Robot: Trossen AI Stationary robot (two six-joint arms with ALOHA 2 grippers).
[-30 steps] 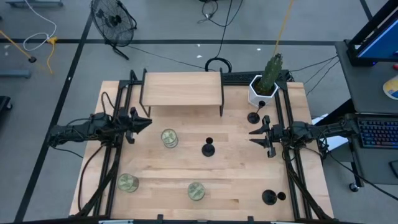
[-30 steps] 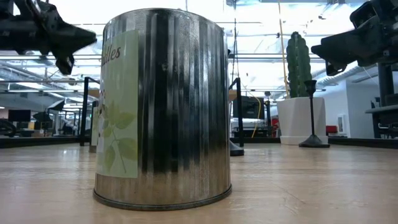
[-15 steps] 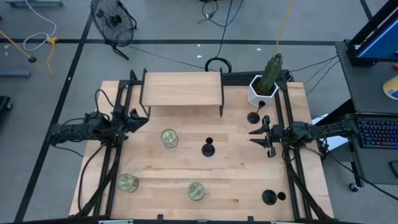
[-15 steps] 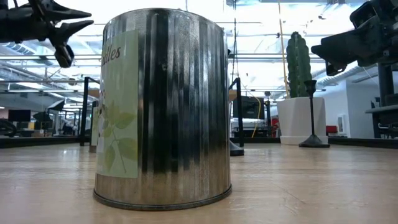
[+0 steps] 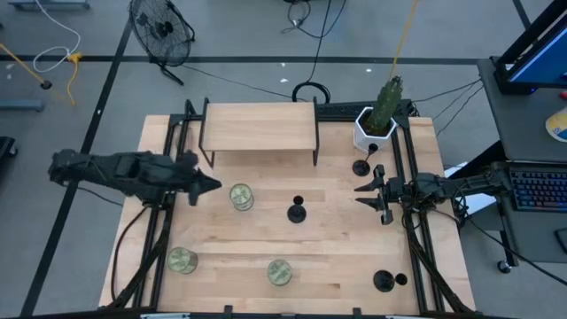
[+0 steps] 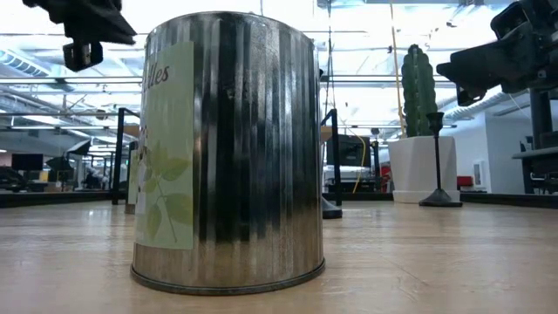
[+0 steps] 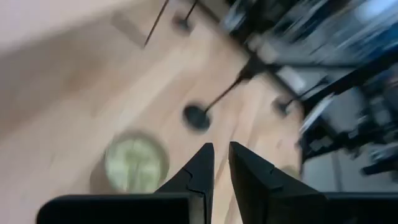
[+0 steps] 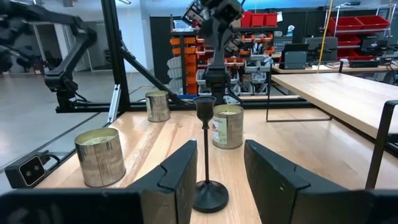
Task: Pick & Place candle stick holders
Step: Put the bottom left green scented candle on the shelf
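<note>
Three black candle stick holders stand on their round bases on the wooden table: one in the middle [image 5: 297, 211], one by the cactus pot [image 5: 361, 167], one at the near right corner [image 5: 384, 282]. My left gripper [image 5: 211, 184] hangs above the table's left side, next to a greenish jar [image 5: 240, 197]. It points slantwise down with its fingers [image 7: 221, 163] shut to a narrow slit and nothing in them. The middle holder [image 7: 198, 116] lies ahead of it. My right gripper [image 5: 363, 193] stands open at the right, level, facing the middle holder [image 8: 208, 155] from a distance.
Two more greenish jars [image 5: 182, 260] [image 5: 279, 272] stand near the front edge; one fills the low view [image 6: 227, 148]. A wooden shelf on black legs [image 5: 260, 128] stands at the back, with a cactus in a white pot [image 5: 376, 124] at the back right.
My left arm has moved a little over the table. Its gripper has tipped from level to slanting down and rolled, its tip shifting slightly toward the near edge and the jar. Its fingers stay as they were.
</note>
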